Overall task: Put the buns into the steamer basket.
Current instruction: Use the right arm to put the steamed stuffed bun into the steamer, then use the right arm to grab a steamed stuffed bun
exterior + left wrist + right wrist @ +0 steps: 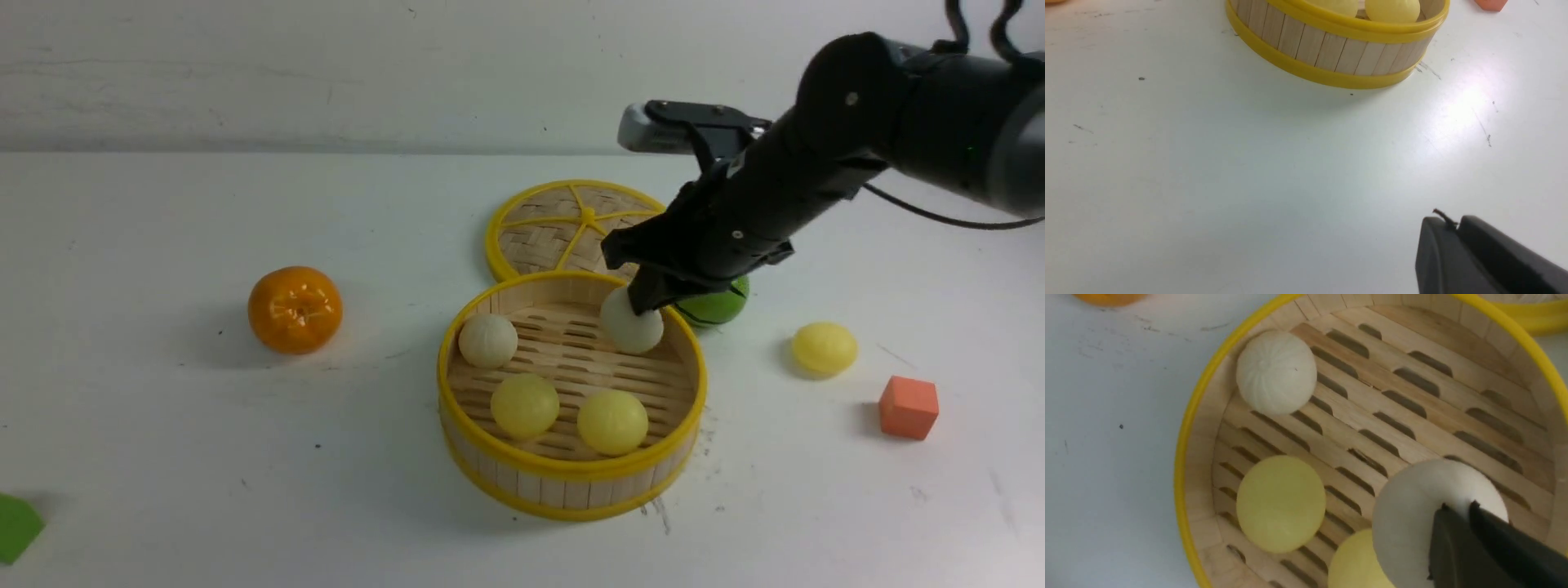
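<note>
The steamer basket (571,472) stands at the table's middle. It holds a beige-white bun (487,340) and two pale yellow buns (524,405) (612,421). My right gripper (645,300) reaches in over the basket's far right side. Its fingers pinch the top of a second beige-white bun (627,331), just inside the rim. In the right wrist view this bun (1412,510) sits under the nearly closed jaws (1457,506). A third yellow bun (824,348) lies on the table, right of the basket. My left gripper (1447,222) is shut and empty, low over bare table in front of the basket (1331,45).
The woven lid (563,224) lies flat behind the basket. A green watermelon ball (722,306) sits under my right arm. An orange tangerine (295,309) is at the left, an orange-red cube (908,407) at the right, and a green piece (16,527) at the front left edge.
</note>
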{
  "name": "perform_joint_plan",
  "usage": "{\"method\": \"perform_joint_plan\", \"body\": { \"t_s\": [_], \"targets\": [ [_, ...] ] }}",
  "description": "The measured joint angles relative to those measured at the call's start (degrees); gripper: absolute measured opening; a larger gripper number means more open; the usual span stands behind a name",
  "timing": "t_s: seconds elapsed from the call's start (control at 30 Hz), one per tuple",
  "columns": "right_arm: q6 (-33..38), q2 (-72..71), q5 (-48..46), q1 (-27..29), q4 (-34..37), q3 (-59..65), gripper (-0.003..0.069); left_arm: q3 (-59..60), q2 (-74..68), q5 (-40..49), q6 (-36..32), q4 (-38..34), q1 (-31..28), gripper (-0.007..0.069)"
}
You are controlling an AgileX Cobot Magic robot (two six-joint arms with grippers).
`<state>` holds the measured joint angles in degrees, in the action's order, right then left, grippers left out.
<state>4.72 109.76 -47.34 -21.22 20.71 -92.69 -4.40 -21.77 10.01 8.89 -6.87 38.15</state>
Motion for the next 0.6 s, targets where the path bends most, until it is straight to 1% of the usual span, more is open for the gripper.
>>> {"method": "perform_joint_plan", "body": {
  "t_s": [0.03,0.13,0.23,0.27,0.33,0.37,0.4,0.43,0.5,0.53,0.57,0.6],
  "targets": [
    [-0.38,3.24,0.22,0.06,-0.06,-2.46,0.0012,0.00,0.00,0.00,0.00,0.00,0.00,0.0051],
    [-1.09,6.66,0.27,0.10,-0.20,-4.67,0.0023,0.00,0.00,0.00,0.00,0.00,0.00,0.0055],
    [-2.56,10.39,0.33,0.10,-0.20,-5.82,0.0078,0.00,0.00,0.00,0.00,0.00,0.00,0.0056],
    [-2.63,10.39,0.33,0.10,-0.20,-5.82,0.0083,0.00,0.00,0.00,0.00,0.00,0.00,0.0056],
    [-2.81,11.48,0.21,0.10,-0.25,-5.87,0.0176,0.00,0.00,0.00,0.00,0.00,0.00,0.0056],
    [-2.81,11.48,0.21,0.10,-0.25,-5.87,0.0185,0.00,0.00,0.00,0.00,0.00,0.00,0.0056],
    [-2.88,11.43,0.04,0.10,-0.25,-6.38,0.0268,0.00,0.00,0.00,0.00,0.00,0.00,0.0057],
    [-2.88,11.21,-0.13,0.10,-0.25,-6.77,0.0315,0.00,0.00,0.00,0.00,0.00,0.00,0.0057],
    [-3.00,10.61,-1.08,0.10,-0.32,-7.79,0.0377,0.00,0.00,0.00,0.00,0.00,0.00,0.0057],
    [-3.00,9.75,-2.36,0.10,-0.92,-8.80,0.0430,0.00,0.00,0.00,0.00,0.00,0.00,0.0057],
    [-3.00,9.59,-2.58,0.10,-1.11,-8.99,0.0436,0.00,0.00,0.00,0.00,0.00,0.00,0.0057],
    [-3.00,7.27,-5.29,0.10,-4.08,-10.90,0.0481,0.00,0.00,0.00,0.00,0.00,0.00,0.0057]
  ]
}}
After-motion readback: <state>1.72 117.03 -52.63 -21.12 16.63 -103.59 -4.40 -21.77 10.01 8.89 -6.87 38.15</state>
